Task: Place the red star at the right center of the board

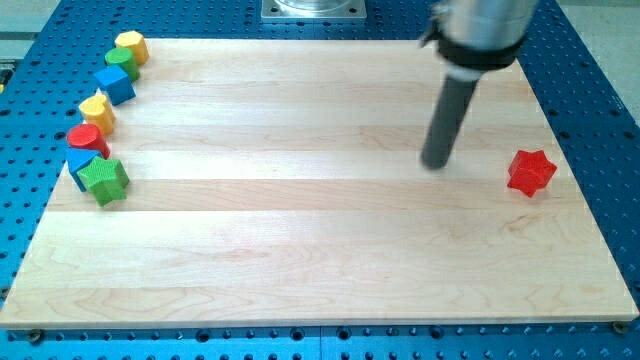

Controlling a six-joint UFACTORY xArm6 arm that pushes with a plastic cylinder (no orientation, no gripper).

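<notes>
Currently logged: the red star [530, 172] sat on the wooden board [300, 250] close to the view's right edge, about mid-height, lying flat and clear of everything else. My tip [436, 163] was down on the board to the view's left of the star, near it but with a visible gap, not touching. No hand on this rig, just the dark rod, so nothing was held and there was no open or closed state to give. Other blocks were strung along the view's left edge, well apart from the star: a yellow block [131, 46] at the top, then a green block [119, 59], a blue cube [116, 84], a second yellow block [97, 110], a red cylinder [86, 139], a blue block [79, 162] partly hidden, and a green star [104, 179] at the bottom. Neighbours in that row mostly touched or overlapped in view. Blue perforated table [590, 90] surrounded the board.
</notes>
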